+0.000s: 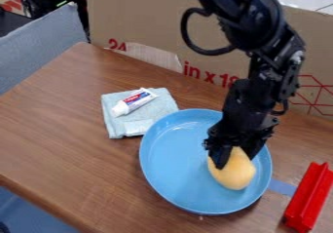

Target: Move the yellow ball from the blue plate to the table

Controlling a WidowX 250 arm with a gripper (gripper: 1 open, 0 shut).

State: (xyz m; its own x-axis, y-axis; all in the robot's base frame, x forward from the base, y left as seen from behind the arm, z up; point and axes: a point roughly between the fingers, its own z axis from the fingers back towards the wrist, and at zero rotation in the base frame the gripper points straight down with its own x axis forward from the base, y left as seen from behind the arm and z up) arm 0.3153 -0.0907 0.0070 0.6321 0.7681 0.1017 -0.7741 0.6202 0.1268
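Note:
The yellow ball (237,174) lies in the right half of the blue plate (173,157), which rests on the brown wood-grain table (58,115). My black arm reaches down from the top of the camera view. Its gripper (236,155) sits on top of the ball. The dark fingers clasp the ball's upper part from both sides, so the gripper is shut on it. The ball's underside still touches the plate.
A pale blue-green folded cloth (125,122) with a white tube (140,101) on it lies left of the plate. A red block (309,194) stands at the right edge. A cardboard box (136,18) printed in red runs along the back. A grey surface (33,47) borders the table's left.

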